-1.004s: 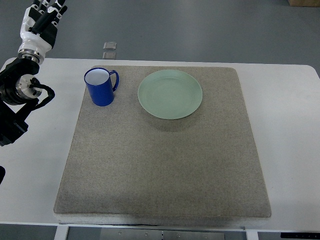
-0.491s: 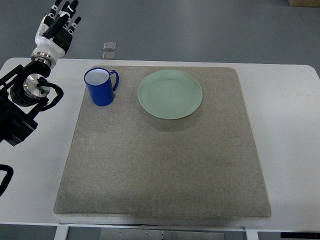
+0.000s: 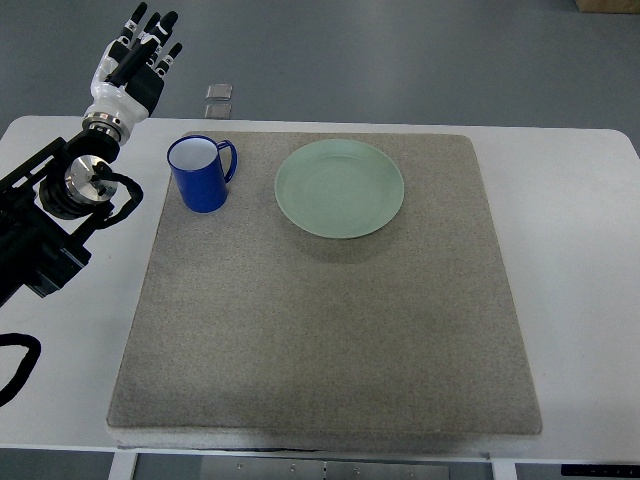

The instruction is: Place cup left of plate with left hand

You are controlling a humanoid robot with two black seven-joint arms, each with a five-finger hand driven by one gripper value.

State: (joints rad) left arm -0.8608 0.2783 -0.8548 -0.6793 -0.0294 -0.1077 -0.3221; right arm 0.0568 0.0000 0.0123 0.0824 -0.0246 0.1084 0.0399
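Top view is showing us the grey mat (image 3: pixel 330 330) lying across the white table (image 3: pixel 580 300), its near part bare. Farther back, we are seeing the blue cup (image 3: pixel 200 174) standing upright at the mat's far left corner, handle turned right toward the green plate (image 3: pixel 340 188), just beside it but apart. Our left hand (image 3: pixel 132 68) is hovering at the table's far left edge, fingers (image 3: pixel 150 40) stretched out and holding nothing. The cup is lying to the right of and nearer than that hand; we are judging it the only hand within reach, the right one being out of sight
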